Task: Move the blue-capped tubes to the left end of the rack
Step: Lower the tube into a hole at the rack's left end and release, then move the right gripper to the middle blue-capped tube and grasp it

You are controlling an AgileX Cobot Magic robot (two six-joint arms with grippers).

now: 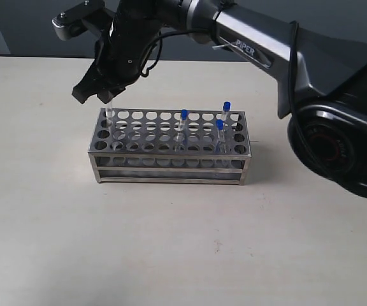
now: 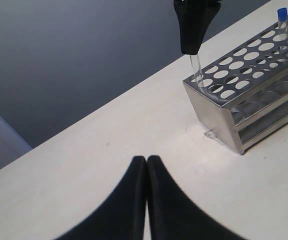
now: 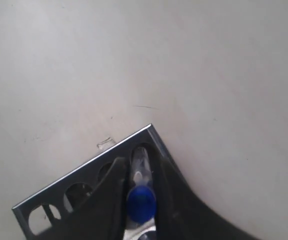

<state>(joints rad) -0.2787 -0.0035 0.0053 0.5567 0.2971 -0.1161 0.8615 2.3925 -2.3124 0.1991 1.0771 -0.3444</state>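
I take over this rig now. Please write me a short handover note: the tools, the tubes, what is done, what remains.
Left tool: shut, empty, apart from the rack.
Right tool: shut on one blue-capped tube, with its lower end in a corner hole at the rack's left end.
Done: no tube released at the left end yet.
Left: release this tube, then move the other three from the middle and right part.

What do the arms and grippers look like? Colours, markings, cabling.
The right arm has a glossy dark grey shell, white PIPER lettering, a black cable along it and a round joint, reddish inside. The right gripper and left gripper are black, with curved tapering fingers.
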